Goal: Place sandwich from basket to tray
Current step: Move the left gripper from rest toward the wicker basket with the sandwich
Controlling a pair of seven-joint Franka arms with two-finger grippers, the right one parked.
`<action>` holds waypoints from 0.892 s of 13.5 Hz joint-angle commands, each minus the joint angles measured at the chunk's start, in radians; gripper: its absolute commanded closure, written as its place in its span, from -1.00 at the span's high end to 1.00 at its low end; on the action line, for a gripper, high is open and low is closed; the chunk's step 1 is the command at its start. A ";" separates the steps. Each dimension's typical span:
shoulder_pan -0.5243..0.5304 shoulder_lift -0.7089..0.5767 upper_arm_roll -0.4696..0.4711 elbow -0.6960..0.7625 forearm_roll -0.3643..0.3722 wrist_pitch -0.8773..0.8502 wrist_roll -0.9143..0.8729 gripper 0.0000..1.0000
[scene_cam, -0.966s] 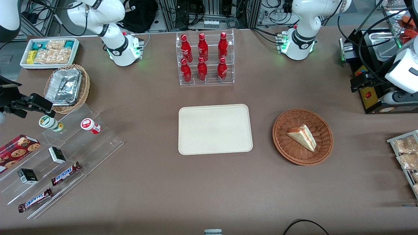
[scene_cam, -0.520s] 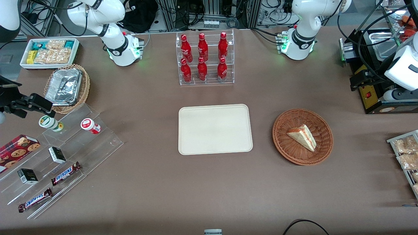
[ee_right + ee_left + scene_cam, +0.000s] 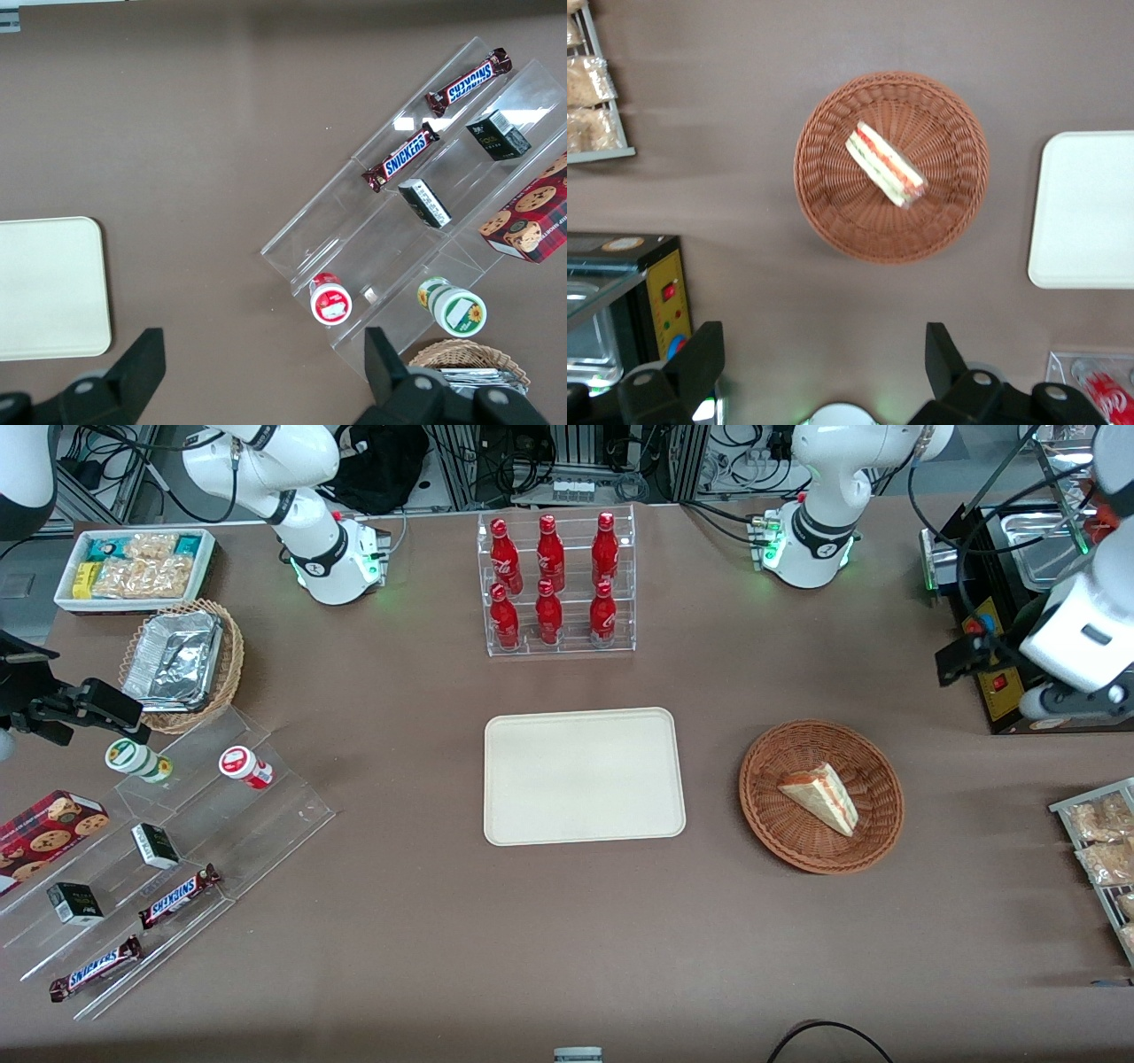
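On the brown table (image 3: pixel 567 939), the sandwich (image 3: pixel 820 796) lay on its side in the round wicker basket (image 3: pixel 771 828), bread pale, red filling along the cut edge. The cream tray (image 3: pixel 584 775) sat beside the basket, toward the parked arm's end, apart from it. The gripper (image 3: pixel 824 367) hung high above the table, toward the working arm's end, farther from the front camera than the basket, touching nothing. Jaws stood wide apart, holding nothing. A rack of red bottles (image 3: pixel 555 584) stood farther from the front camera than the tray.
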 commanded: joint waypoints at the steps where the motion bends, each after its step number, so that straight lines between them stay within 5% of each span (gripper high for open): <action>1: 0.035 -0.011 0.001 -0.101 0.000 0.112 -0.013 1.00; 12: 0.037 0.123 0.002 -0.237 -0.008 0.442 -0.116 1.00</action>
